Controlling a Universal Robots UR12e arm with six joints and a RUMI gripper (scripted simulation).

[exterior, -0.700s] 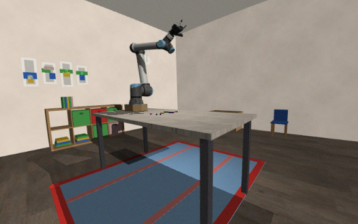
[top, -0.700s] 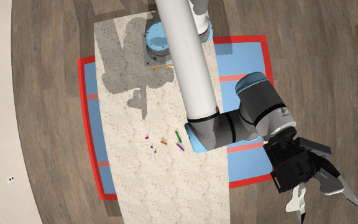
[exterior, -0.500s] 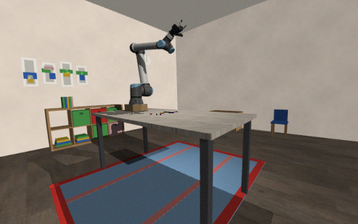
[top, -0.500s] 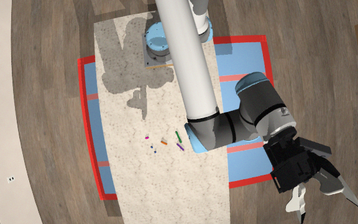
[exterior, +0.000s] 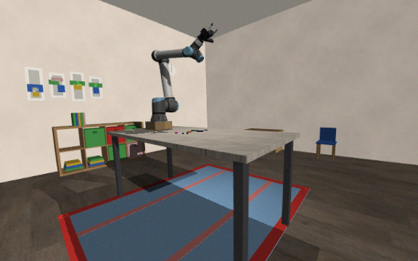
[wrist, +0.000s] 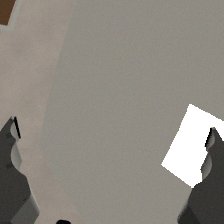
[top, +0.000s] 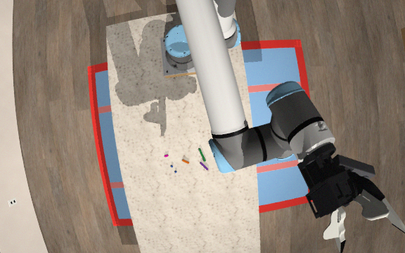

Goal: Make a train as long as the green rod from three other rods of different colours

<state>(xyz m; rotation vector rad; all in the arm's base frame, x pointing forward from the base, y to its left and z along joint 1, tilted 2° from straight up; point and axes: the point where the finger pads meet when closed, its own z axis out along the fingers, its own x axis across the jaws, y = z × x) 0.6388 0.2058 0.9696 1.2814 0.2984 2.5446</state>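
In the top view, six small rods are seen lying on the table (top: 195,211) (exterior: 209,139), apart from one another. The green rod (top: 202,154) is placed nearest the arm's elbow, with the purple rod (top: 204,166) just beside it, tilted a little differently. The orange rod (top: 185,161) is set between that pair and the smaller pieces: a magenta rod (top: 166,155), a blue rod (top: 171,166) and a second blue rod (top: 175,171). No train is formed by them. In the exterior view, the rods are reduced to thin specks of colour, but the height of the gripper (top: 364,225) (exterior: 214,27) (wrist: 114,127) is shown: it is held high above the table and pointed upward, which cannot be judged from above. By the top view alone, it is placed out past the table's side. Its fingers are spread wide with nothing pinched. In the wrist view, only the ceiling (wrist: 120,75) (exterior: 209,12), a wall (wrist: 30,65) and a bright white panel (wrist: 185,145) are caught between and around the fingertips; the rods are not shown there.
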